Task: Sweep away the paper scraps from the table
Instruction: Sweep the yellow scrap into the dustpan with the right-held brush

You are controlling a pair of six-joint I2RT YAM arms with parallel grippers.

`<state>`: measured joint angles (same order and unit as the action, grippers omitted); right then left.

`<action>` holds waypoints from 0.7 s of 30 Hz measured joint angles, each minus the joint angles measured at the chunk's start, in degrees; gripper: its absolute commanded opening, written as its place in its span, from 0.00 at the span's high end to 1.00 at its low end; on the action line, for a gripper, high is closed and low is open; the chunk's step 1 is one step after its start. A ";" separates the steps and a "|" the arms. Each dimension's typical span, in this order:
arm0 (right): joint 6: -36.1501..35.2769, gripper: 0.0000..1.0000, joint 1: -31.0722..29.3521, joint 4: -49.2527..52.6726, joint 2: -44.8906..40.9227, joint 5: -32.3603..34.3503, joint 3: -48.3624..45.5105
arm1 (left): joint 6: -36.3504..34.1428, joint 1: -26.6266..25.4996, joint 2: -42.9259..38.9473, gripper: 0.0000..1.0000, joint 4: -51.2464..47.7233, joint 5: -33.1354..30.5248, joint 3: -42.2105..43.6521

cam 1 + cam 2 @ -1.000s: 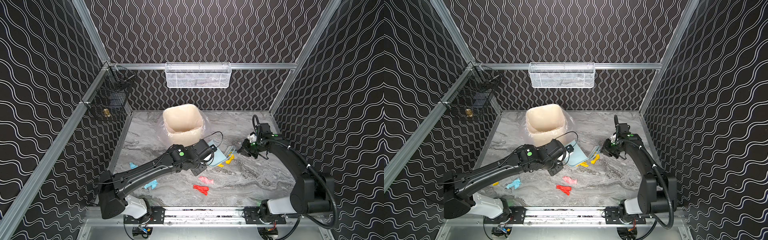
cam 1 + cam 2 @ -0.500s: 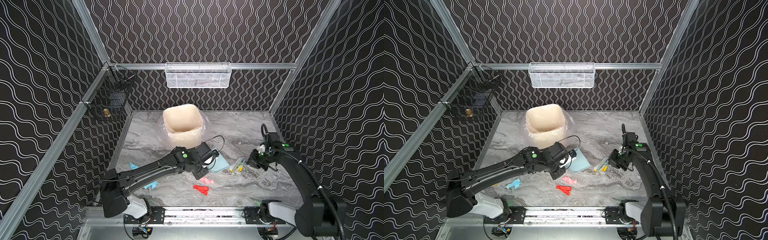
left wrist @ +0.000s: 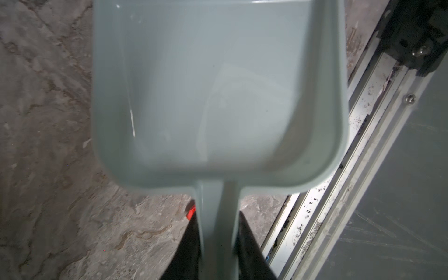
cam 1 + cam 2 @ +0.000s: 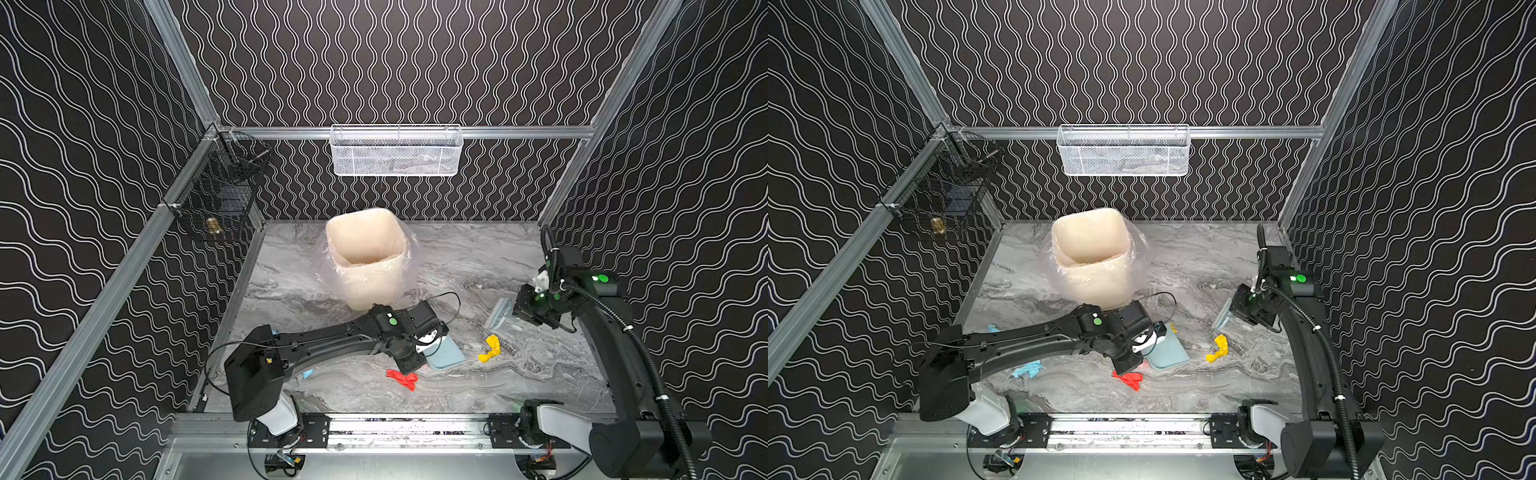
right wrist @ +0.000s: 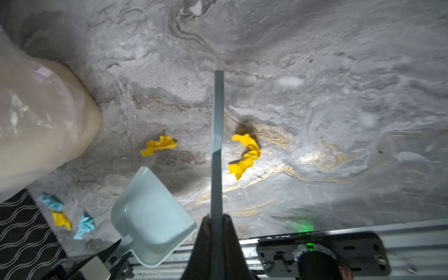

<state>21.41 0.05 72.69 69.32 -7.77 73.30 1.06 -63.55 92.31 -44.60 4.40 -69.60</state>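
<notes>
On the worktop (image 4: 478, 257) among paper scraps (image 4: 490, 348), the left hand (image 3: 218, 242) clamps the dustpan (image 3: 206, 84), the right hand (image 5: 217, 232) the brush (image 5: 217, 121).

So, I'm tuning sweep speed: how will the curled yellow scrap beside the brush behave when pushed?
Thin and crumpled, the yellow scrap probably weighs almost nothing and may skid or flip ahead of the brush. Its curled shape likely won't roll straight.

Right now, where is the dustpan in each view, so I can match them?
Top view: dustpan just below centre, above the red scrap.
Top view: dustpan same place, left of the yellow scrap.
Left wrist: dustpan fills most of the picture.
Right wrist: dustpan between the brush and blue scraps.
Shared landmark: front rail, visible in all four.
</notes>
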 measured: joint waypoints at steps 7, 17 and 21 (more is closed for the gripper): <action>-3.45 1.00 -2.40 4.28 4.70 10.40 1.77 | -2.95 -0.66 3.41 0.91 2.36 3.58 0.83; -0.96 1.00 -16.92 9.40 12.28 18.88 -0.20 | -7.80 -0.66 8.66 0.92 2.82 3.30 -1.38; -0.83 1.00 -17.62 9.75 12.44 19.96 -0.55 | -8.96 -0.66 11.02 0.92 3.30 3.21 -3.15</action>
<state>20.58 -17.56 82.43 81.76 12.19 72.75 -7.90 -64.20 103.33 -41.30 7.62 -72.75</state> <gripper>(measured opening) 0.088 0.216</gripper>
